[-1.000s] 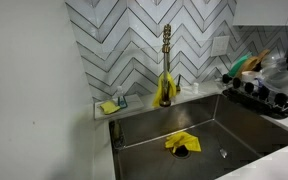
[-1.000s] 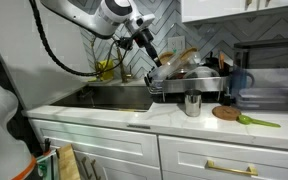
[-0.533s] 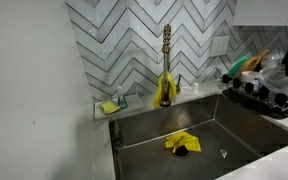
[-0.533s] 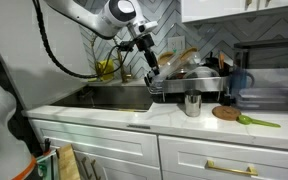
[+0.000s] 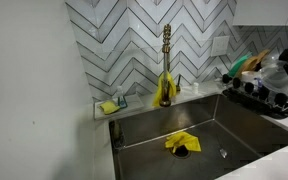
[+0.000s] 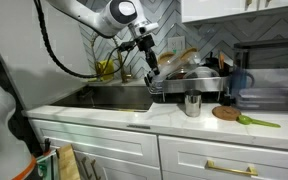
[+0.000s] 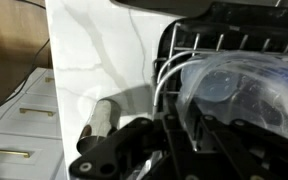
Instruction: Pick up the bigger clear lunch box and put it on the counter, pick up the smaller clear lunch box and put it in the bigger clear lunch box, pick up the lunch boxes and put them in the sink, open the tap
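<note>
**Gripper (image 6: 152,74) reaching into the dish rack (image 6: 189,82)**

White counter (image 6: 84,110) is running along the near edge above the cabinet drawers. A steel cup (image 6: 192,104) is standing on it, just on the near side of the dish rack. The rack is sitting to the right of the sink (image 5: 219,120), and the arm is coming down from the left so that the gripper is hanging at the rack's left end.

In the wrist view a clear lunch box (image 7: 239,85) is lying inside the rack's wires, and the gripper's dark jaws are standing close together at its near rim. That view is too dark to tell whether they are pinching the plastic, or whether this is the bigger box.

Farther back, a yellow cloth (image 5: 181,143) is lying on the sink's floor. The tap (image 5: 166,55) is standing upright at the far edge, before the chevron-tiled wall (image 5: 124,40).
</note>
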Action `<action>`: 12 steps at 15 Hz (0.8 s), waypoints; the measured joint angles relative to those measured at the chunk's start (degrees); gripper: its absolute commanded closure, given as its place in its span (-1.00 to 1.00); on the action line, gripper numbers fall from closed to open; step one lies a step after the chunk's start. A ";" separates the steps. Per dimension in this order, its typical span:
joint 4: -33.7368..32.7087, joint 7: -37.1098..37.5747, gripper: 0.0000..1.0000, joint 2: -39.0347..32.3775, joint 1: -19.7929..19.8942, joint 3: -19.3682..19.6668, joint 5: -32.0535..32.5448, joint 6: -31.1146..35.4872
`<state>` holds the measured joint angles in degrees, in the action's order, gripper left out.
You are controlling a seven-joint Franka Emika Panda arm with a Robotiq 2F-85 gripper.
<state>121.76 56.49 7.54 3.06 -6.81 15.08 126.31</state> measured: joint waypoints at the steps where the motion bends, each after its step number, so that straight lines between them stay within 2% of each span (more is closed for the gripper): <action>1: -0.10 0.21 0.96 0.02 0.00 0.24 -0.42 0.85; 2: -0.19 0.30 1.00 0.07 -0.01 0.49 -0.82 1.59; 12: -1.49 -0.06 0.96 3.77 -0.51 1.19 -3.63 2.93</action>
<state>120.27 56.43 11.32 2.55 -5.62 11.44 129.24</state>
